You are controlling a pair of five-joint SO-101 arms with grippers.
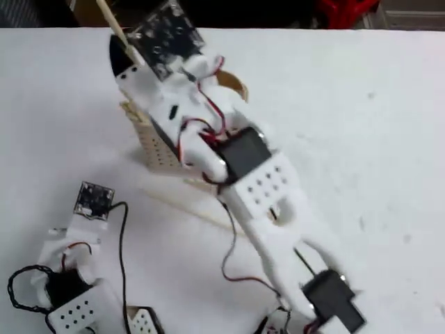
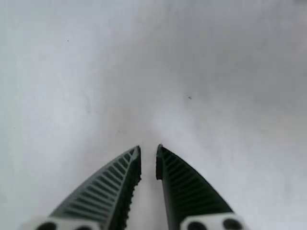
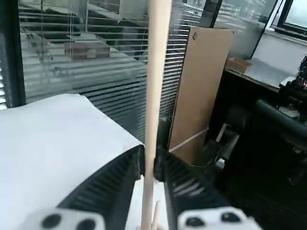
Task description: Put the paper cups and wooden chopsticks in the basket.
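My right gripper [image 3: 149,160] is shut on a pale wooden chopstick [image 3: 156,72] that stands up between its fingers. From above, this arm stretches across the table. Its gripper [image 1: 124,54] holds the chopstick [image 1: 115,26] tilted above the far side of the tan perforated basket [image 1: 156,147]. A brown curved rim [image 1: 236,85], perhaps a paper cup, peeks out beside the arm. A second chopstick [image 1: 186,204] lies flat on the table in front of the basket. My left gripper [image 2: 148,154] is slightly open and holds nothing, just over bare white table.
The left arm [image 1: 76,278] sits at the near left corner with looping cables [image 1: 122,236]. The white table [image 1: 361,125] runs wide to the right. Its far edge [image 1: 292,28] lies just behind the basket, with dark room beyond.
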